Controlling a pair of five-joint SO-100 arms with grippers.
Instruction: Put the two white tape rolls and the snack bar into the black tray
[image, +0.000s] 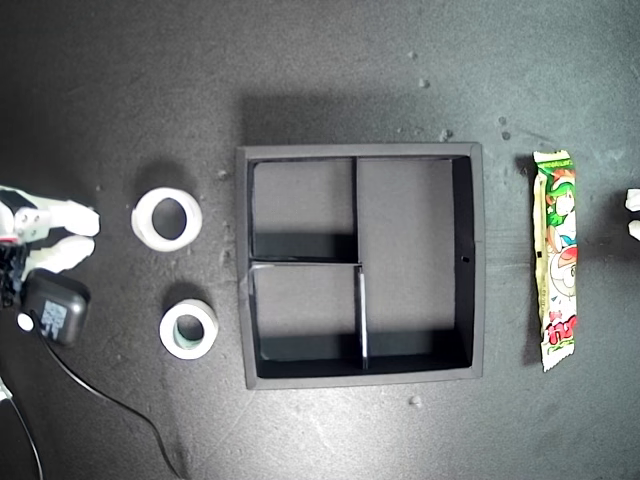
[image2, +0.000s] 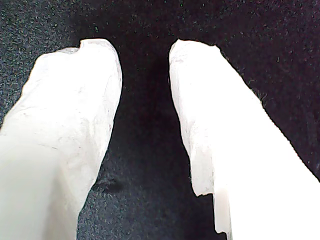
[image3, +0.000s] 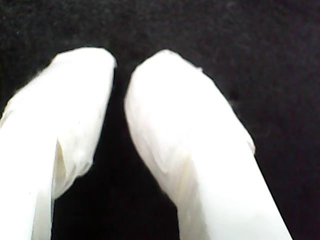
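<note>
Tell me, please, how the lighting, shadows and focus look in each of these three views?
Exterior view: even and sharp, the black tray throwing dark shadows inside its compartments, soft shadows beside the tape rolls. First wrist view: my first gripper's fingers are overexposed, blown white in places, against a grainy dark surface. Second wrist view: my second gripper's fingers are soft, glaring, and the background nearly black.
</note>
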